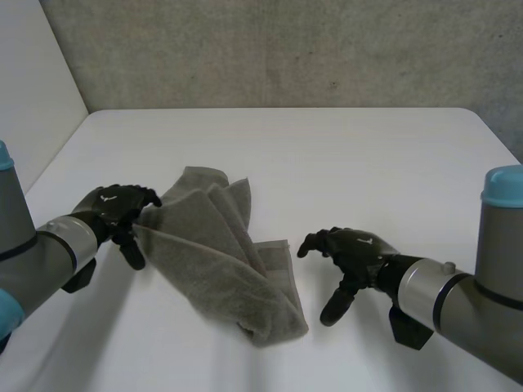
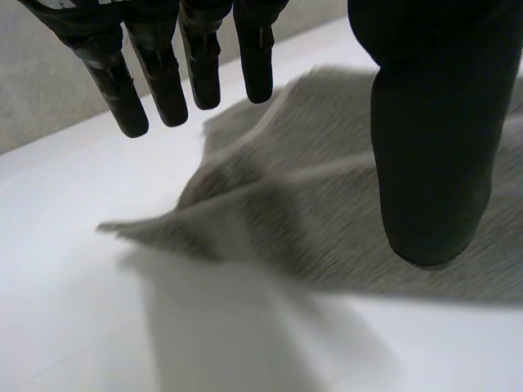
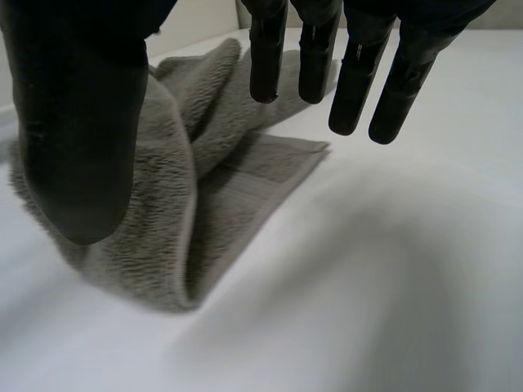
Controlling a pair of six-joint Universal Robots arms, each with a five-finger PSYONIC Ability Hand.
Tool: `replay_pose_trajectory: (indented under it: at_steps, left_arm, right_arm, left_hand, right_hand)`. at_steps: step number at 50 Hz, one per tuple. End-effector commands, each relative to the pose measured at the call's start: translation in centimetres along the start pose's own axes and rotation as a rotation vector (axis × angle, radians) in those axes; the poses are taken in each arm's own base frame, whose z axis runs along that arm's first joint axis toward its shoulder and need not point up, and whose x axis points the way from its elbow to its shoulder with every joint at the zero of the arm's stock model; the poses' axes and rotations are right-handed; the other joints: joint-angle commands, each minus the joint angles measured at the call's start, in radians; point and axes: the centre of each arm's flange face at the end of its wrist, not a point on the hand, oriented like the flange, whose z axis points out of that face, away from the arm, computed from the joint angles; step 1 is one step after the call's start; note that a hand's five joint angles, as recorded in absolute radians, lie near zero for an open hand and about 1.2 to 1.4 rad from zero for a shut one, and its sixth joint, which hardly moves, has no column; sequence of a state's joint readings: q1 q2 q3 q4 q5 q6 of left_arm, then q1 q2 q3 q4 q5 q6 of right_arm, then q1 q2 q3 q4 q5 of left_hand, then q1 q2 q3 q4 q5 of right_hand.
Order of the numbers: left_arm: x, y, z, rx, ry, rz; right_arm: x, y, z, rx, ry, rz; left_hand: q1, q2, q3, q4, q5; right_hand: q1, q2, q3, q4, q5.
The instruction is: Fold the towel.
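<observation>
A grey-green towel [image 1: 221, 249] lies crumpled in loose folds near the middle of the white table [image 1: 327, 155]. My left hand [image 1: 118, 211] is at the towel's left edge, open, fingers [image 2: 163, 77] and thumb spread above the cloth [image 2: 327, 204] without holding it. My right hand [image 1: 351, 253] hovers a little to the right of the towel's near end, open too. Its fingers [image 3: 359, 73] and thumb slant down beside the towel's folded corner [image 3: 212, 180], clear of it.
A grey wall [image 1: 286, 49] stands behind the table's far edge. Bare tabletop stretches beyond the towel and to the right of my right hand.
</observation>
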State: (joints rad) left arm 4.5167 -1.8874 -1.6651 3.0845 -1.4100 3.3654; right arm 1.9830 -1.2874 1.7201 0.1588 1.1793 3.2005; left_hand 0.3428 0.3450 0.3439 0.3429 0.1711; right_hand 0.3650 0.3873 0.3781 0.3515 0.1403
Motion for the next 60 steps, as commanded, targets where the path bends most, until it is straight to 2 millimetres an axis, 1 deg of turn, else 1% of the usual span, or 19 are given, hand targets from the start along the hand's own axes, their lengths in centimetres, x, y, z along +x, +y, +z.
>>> replay_pose_trajectory:
  at_steps: [1,22,27,29,30,35,37,38,39,40,41,42,43,45,46,48,51,55,60]
  left_arm:
    - [-2.5,1.6,3.3,-0.053,-0.044,0.069]
    - [-4.4,3.4,7.6,0.029,-0.102,0.101]
    - [-4.6,3.2,8.2,0.071,-0.114,0.110]
    - [-4.6,2.9,8.4,0.093,-0.119,0.115]
    - [-4.8,2.6,8.6,0.113,-0.128,0.120]
    - [-5.3,-0.5,8.8,0.248,-0.168,0.151]
    - [-5.4,-2.6,8.5,0.313,-0.180,0.159]
    - [-5.4,-5.1,7.9,0.389,-0.190,0.164]
    - [-5.2,-7.9,7.0,0.476,-0.196,0.175]
    - [-5.2,-8.0,7.0,0.477,-0.196,0.175]
    - [-4.7,-10.9,5.9,0.571,-0.196,0.176]
    - [-4.1,-14.0,4.6,0.671,-0.189,0.167]
    - [-4.1,-14.1,4.6,0.672,-0.189,0.167]
    - [-3.7,-19.8,1.5,0.867,-0.182,0.116]
    - [-3.7,-19.9,1.5,0.868,-0.182,0.116]
    - [-4.0,-22.2,0.1,0.953,-0.191,0.075]
    - [-5.0,-25.5,-2.2,1.081,-0.231,-0.020]
    - [-6.1,-27.0,-3.5,1.152,-0.290,-0.135]
    - [-6.0,-24.5,-1.7,1.049,-0.299,-0.166]
  right_arm:
    - [-1.4,1.1,1.0,0.001,-0.047,-0.016]
    - [-3.3,4.5,4.0,-0.058,-0.031,-0.023]
    - [-3.6,4.2,4.3,-0.039,-0.041,-0.036]
    - [-3.7,3.4,4.6,-0.001,-0.046,-0.045]
    - [-3.7,3.3,4.6,0.000,-0.046,-0.045]
    - [-3.9,0.2,5.3,0.106,-0.055,-0.076]
    - [-4.2,-3.9,5.7,0.226,-0.059,-0.103]
    - [-4.2,-3.9,5.7,0.227,-0.059,-0.103]
    - [-4.4,-6.6,5.6,0.304,-0.059,-0.125]
    - [-4.8,-9.5,5.1,0.391,-0.049,-0.151]
    - [-4.8,-9.5,5.1,0.391,-0.048,-0.151]
    - [-4.9,-12.9,4.3,0.500,-0.024,-0.192]
    - [-4.9,-13.0,4.3,0.501,-0.023,-0.193]
    - [-4.3,-20.0,1.8,0.736,0.086,-0.295]
    - [-4.3,-20.0,1.8,0.737,0.086,-0.296]
    - [-4.1,-25.5,-1.5,0.965,0.202,-0.382]
    - [-4.1,-28.5,-3.7,1.143,0.278,-0.435]
    - [-4.4,-29.2,-4.6,1.196,0.299,-0.468]
    - [-3.7,-25.6,-2.2,0.990,0.286,-0.503]
  left_hand:
    - [0.088,0.086,0.087,0.088,0.085]
    - [0.322,0.320,0.321,0.322,0.319]
    - [0.787,0.784,0.786,0.787,0.784]
    - [0.951,0.949,0.950,0.951,0.948]
    - [1.052,1.050,1.051,1.052,1.050]
    - [1.053,1.051,1.052,1.053,1.051]
    - [1.053,1.051,1.052,1.053,1.051]
    - [1.053,1.051,1.052,1.053,1.051]
    - [1.053,1.051,1.052,1.053,1.051]
    - [1.053,1.051,1.052,1.053,1.051]
    - [1.053,1.051,1.052,1.053,1.051]
    - [1.053,1.051,1.052,1.053,1.051]
    - [1.053,1.051,1.052,1.053,1.051]
    - [1.053,1.051,1.052,1.053,1.051]
    - [1.053,1.051,1.052,1.053,1.051]
    - [1.053,1.051,1.052,1.053,1.051]
    - [1.053,1.051,1.052,1.053,1.051]
    - [1.053,1.051,1.052,1.053,1.051]
    - [1.053,1.051,1.052,1.053,1.051]
  right_hand:
    - [-0.074,-0.097,-0.088,-0.061,-0.024]
    - [0.019,-0.003,0.006,0.033,0.070]
    - [0.469,0.446,0.456,0.482,0.519]
    - [0.974,0.952,0.961,0.987,1.024]
    - [0.977,0.954,0.963,0.990,1.027]
    - [1.031,1.009,1.018,1.045,1.081]
    - [1.031,1.009,1.018,1.045,1.081]
    - [1.031,1.009,1.018,1.045,1.081]
    - [1.031,1.009,1.018,1.045,1.081]
    - [1.031,1.009,1.018,1.045,1.081]
    - [1.031,1.009,1.018,1.045,1.081]
    - [1.031,1.009,1.018,1.045,1.081]
    - [1.031,1.009,1.018,1.045,1.081]
    - [1.031,1.009,1.018,1.045,1.081]
    - [1.031,1.009,1.018,1.045,1.081]
    - [1.031,1.009,1.018,1.045,1.081]
    - [1.031,1.009,1.018,1.045,1.081]
    - [1.031,1.009,1.018,1.045,1.081]
    - [1.031,1.009,1.018,1.045,1.081]
